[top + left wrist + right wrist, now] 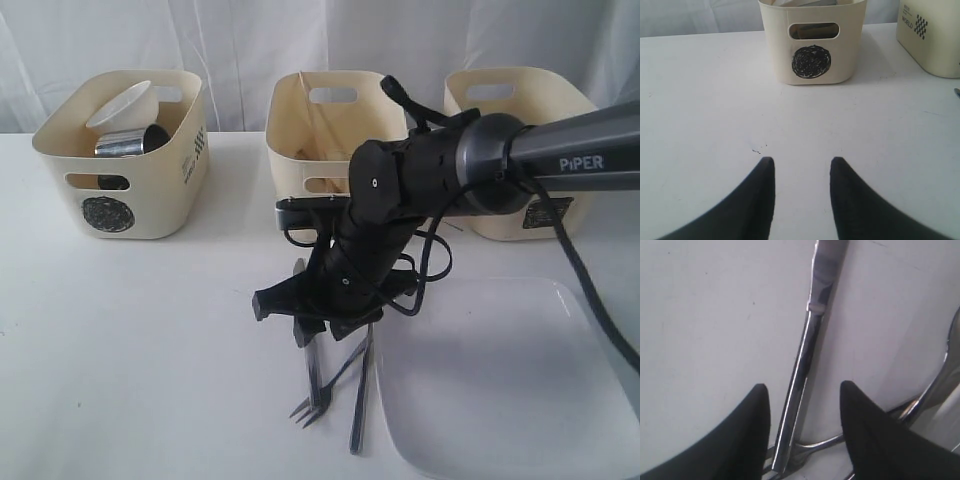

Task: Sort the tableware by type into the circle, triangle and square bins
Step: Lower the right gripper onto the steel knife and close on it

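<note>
Knife (809, 340) lies flat on the white desk (150, 350), in a crossed cluster with the fork (305, 408) and a third steel piece (359, 415), just beside the large white square plate (520, 390). It is narrow, mirror-bright steel, with the blade end duller.

Right gripper (803, 385) is open and low over the cluster, one finger on each side of the knife handle; contact cannot be told. Its arm (420, 180) partly covers the fronts of the middle bin (335, 110) and right bin (520, 95), but the right bin's dark mark still shows in part.

Circle bin (120, 190) holds a small white bowl (122, 103) and a steel mug (125, 143).

Left gripper (801, 162) is open over bare desk, facing the circle bin, holding nothing
</note>
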`<act>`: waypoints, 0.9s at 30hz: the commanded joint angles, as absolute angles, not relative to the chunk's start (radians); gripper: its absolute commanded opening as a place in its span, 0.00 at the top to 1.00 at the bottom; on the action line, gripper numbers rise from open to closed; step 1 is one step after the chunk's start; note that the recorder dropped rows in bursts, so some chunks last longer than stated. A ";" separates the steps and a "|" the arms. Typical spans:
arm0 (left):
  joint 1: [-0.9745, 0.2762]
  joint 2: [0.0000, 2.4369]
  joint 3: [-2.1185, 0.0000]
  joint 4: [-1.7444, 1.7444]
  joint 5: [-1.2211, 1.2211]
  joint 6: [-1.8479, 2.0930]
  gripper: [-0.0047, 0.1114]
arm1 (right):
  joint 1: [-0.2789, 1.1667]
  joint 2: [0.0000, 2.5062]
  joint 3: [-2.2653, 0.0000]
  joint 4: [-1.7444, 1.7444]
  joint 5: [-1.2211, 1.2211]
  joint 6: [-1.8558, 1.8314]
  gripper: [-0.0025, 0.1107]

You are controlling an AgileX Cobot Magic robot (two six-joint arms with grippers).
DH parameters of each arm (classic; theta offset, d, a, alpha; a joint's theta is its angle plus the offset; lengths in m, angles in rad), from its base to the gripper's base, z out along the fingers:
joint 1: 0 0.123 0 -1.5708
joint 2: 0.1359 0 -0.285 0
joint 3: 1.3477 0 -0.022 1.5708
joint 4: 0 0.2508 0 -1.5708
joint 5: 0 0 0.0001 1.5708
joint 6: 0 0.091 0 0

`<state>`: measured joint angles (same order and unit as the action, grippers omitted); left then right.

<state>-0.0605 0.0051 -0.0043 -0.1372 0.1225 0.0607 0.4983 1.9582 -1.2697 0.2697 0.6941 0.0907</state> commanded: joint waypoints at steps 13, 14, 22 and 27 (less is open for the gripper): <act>-0.062 0.000 0.000 -0.144 0.126 0.060 0.60 | 0.509 1.995 -1.266 0.257 0.668 0.135 0.60; -0.062 0.000 0.000 -0.144 0.126 0.060 0.60 | 0.509 1.997 -1.266 0.257 0.666 0.135 0.60; -0.062 0.000 0.000 -0.144 0.126 0.060 0.60 | 0.520 2.013 -1.266 0.259 0.642 0.135 0.60; -0.062 0.000 0.000 -0.144 0.126 0.060 0.60 | 0.520 2.017 -1.267 0.259 0.627 0.135 0.60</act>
<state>-0.0605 0.0051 -0.0043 -0.1372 0.1225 0.0607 0.5190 2.0148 -1.2697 0.2616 0.6441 0.1306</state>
